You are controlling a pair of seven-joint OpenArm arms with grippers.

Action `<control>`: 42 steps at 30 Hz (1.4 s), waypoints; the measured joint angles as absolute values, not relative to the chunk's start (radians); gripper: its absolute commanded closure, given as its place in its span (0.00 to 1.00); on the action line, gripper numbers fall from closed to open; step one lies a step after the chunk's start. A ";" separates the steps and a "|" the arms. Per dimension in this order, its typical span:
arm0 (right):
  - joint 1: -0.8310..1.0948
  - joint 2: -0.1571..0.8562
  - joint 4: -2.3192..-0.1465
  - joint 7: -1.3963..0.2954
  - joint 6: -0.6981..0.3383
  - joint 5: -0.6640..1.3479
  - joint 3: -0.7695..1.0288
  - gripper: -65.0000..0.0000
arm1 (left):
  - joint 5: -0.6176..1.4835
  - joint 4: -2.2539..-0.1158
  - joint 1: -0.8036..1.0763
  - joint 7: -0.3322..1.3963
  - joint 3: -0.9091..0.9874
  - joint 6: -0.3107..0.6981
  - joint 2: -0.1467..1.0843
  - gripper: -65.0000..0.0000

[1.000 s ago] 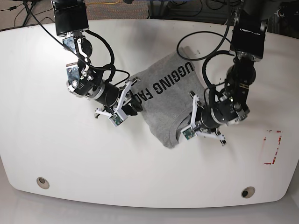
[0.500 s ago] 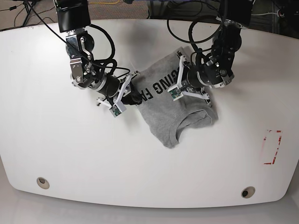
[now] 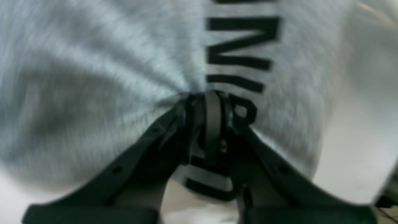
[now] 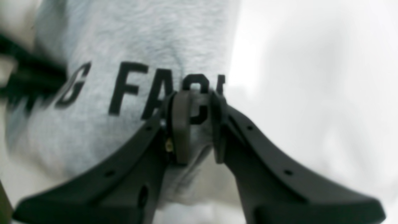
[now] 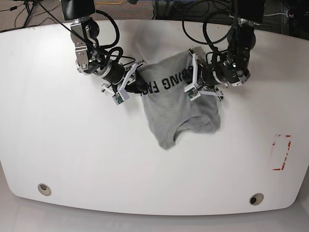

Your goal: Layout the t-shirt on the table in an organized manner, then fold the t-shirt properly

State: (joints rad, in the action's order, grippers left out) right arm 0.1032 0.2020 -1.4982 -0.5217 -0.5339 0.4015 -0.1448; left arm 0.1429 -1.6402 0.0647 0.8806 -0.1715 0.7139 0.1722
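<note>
Grey cloth of the t-shirt point(image 5: 176, 108) is hanging between two arms above the far middle of the white table point(image 5: 72, 159). At the base view's left, the right gripper point(image 4: 194, 102) is pinching the lettered edge by "FAC". Across from it, the left gripper point(image 3: 206, 102) is clamping a bunched fold beside the black lettering point(image 3: 242, 53). Its lower part is drooping crumpled toward the tabletop.

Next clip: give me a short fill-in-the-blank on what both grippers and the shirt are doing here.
1. The left gripper is shut on the ____ t-shirt.
2. The right gripper pinches the fabric at the printed letter ____.
3. The lettering on the shirt is ____ in colour.
4. A red-outlined mark lies on the ____ table.

Missing: grey; C; black; white
</note>
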 measured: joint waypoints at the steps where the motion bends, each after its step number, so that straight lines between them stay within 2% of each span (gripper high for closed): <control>1: 0.112 0.189 -1.507 -0.528 -0.530 0.400 -0.145 0.83 | 0.138 -1.630 0.050 0.881 -0.163 0.712 0.180 0.91; 9: 0.146 0.114 -1.533 -0.551 -0.546 0.399 -0.156 0.83 | 0.097 -1.610 -0.005 0.913 -0.127 0.696 0.238 0.91; 14: 0.139 0.115 -1.537 -0.553 -0.542 0.397 -0.152 0.83 | 0.099 -1.609 -0.015 0.920 -0.118 0.698 0.247 0.91; 26: 0.094 0.222 -1.677 -0.612 -0.542 0.395 -0.147 0.83 | 0.089 -1.828 0.010 0.955 -0.076 0.697 0.245 0.91; 31: 0.082 0.259 -1.714 -0.614 -0.542 0.393 -0.147 0.83 | 0.083 -1.889 0.020 0.912 -0.038 0.702 0.150 0.91; 34: 0.084 0.264 -1.727 -0.615 -0.548 0.397 -0.136 0.83 | 0.088 -1.895 0.024 0.812 -0.067 0.603 0.120 0.91; 42: 0.092 0.252 -1.729 -0.625 -0.534 0.389 0.049 0.83 | 0.076 -1.754 0.025 0.443 -0.199 0.271 0.087 0.91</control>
